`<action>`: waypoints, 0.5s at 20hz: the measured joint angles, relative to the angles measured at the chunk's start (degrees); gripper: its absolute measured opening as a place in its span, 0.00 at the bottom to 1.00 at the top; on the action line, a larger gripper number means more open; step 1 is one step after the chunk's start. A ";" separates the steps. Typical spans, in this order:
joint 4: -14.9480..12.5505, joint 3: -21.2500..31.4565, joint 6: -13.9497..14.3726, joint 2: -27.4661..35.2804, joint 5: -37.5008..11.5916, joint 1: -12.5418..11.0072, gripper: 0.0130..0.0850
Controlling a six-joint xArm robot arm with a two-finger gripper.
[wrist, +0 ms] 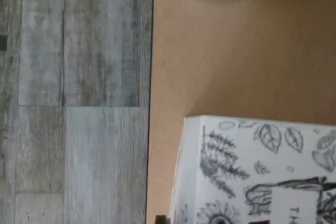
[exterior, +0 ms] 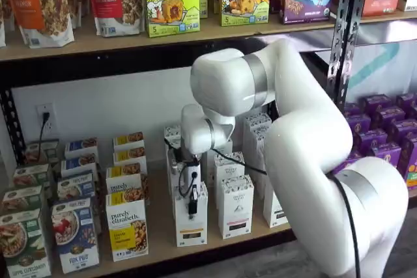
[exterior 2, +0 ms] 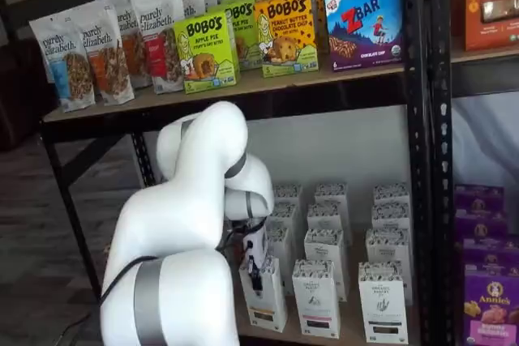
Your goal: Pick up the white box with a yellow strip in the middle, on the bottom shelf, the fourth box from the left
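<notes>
Front row of the bottom shelf [exterior: 156,252]: white box [exterior: 191,219] standing upright at the board's edge, a like carton [exterior: 235,205] just beside it on one side and a yellow granola box [exterior: 127,226] near on the other. End effector [exterior: 193,208] hanging over the white box's top, black fingers down across its front in both shelf views; impossible to tell whether spread, closed or already pinching. Likely trouble: closing off-centre and gripping only a top corner, so the carton tilts or slips out on lifting. Possibly nudging the tall box forward over the rail, or brushing and toppling the neighbouring carton. Wrist view of no help here, with only patterned cardboard and bare board.
</notes>
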 joint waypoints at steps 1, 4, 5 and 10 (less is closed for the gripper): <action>-0.10 -0.13 0.15 0.16 -0.09 0.08 0.72; 0.24 -0.50 0.02 0.54 -0.21 0.24 0.72; 0.35 -0.59 -0.05 0.61 -0.21 0.26 0.72; 0.77 -0.82 -0.42 0.69 0.03 0.23 0.72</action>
